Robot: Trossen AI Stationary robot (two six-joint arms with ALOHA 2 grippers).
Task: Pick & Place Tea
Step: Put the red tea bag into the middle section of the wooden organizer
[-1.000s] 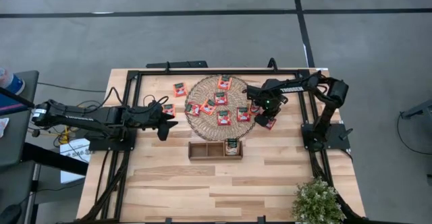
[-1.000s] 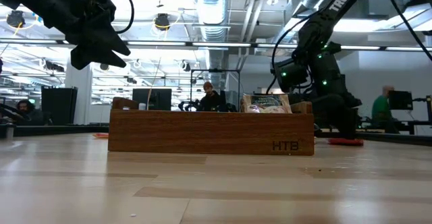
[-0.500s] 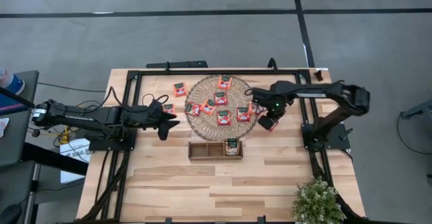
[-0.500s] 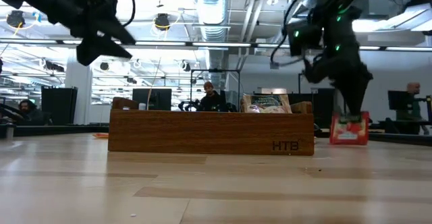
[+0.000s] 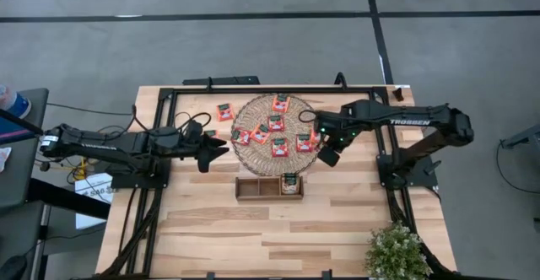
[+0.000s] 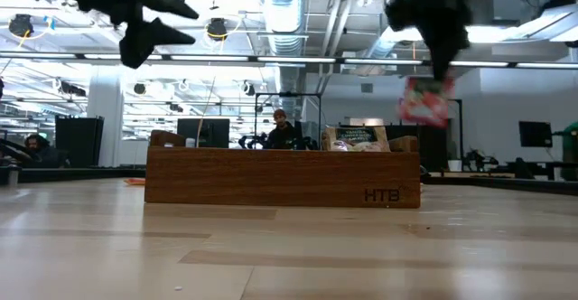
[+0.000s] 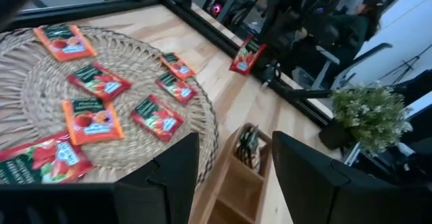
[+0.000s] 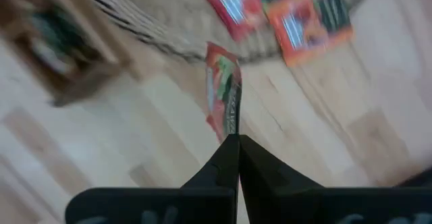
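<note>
Wooden planks are making the counter (image 5: 253, 221), with a black frame running around its edges. At the left side, the left arm is reaching across the counter, and the left hand (image 5: 221, 148) is hanging above the wood just beside the left rim of the round woven mat (image 5: 253, 158); its fingers are standing apart and nothing is between them.

On the mat, several red-orange tea sachets (image 5: 277, 123) are lying flat, well spread, and one more sachet (image 5: 224, 111) is lying on the bare counter near the upper left of the mat. Their print is too small for reading.

Below the mat, the brown wooden tray (image 5: 253, 187) is sitting on the counter. In its right compartment one pale sachet (image 6: 358, 138) is standing, and the letters "HTB" are showing on the front wall of the tray in the low view.

More to the right, the right hand (image 8: 231, 137) is hanging in the air above the counter, just off the lower right rim of the mat. Its fingers are pressed together on the edge of one red sachet (image 8: 223, 94), which is hanging free from them. On the right arm the word "TROSSEN" is showing in white letters.

At the bottom right corner, a small green plant (image 5: 395, 253) is standing.
</note>
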